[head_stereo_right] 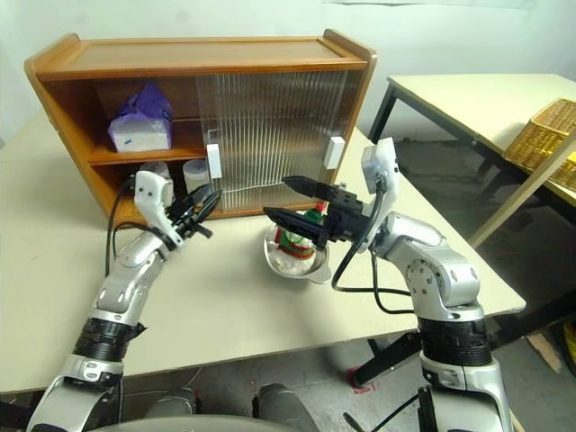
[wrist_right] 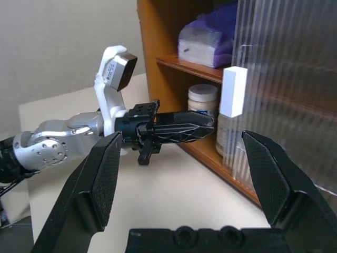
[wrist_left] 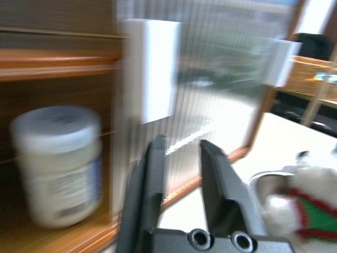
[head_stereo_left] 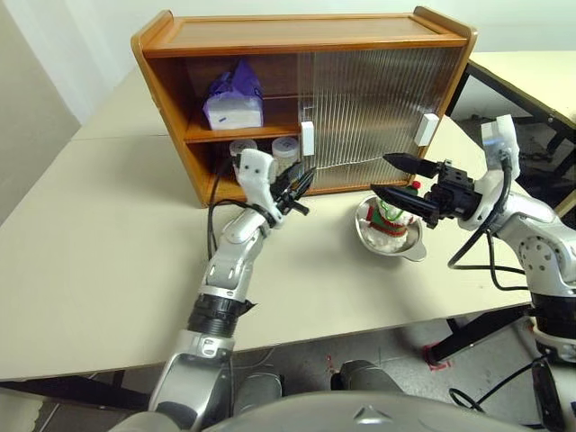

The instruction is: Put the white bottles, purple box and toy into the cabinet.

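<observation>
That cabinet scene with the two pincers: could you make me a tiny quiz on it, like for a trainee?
1. True or false: the purple box lies on the cabinet's upper shelf.
2. Where is the toy?
A. on the lower shelf
B. in the steel bowl on the table
C. on top of the cabinet
3. Fill in: the right pincer's fingers stand wide ____ above the toy.

Key
1. True.
2. B.
3. open. Nothing is between them. The left pincer, fingers close together and holding nothing, points at the glass door, to the right of where the white bottles stand.
</observation>
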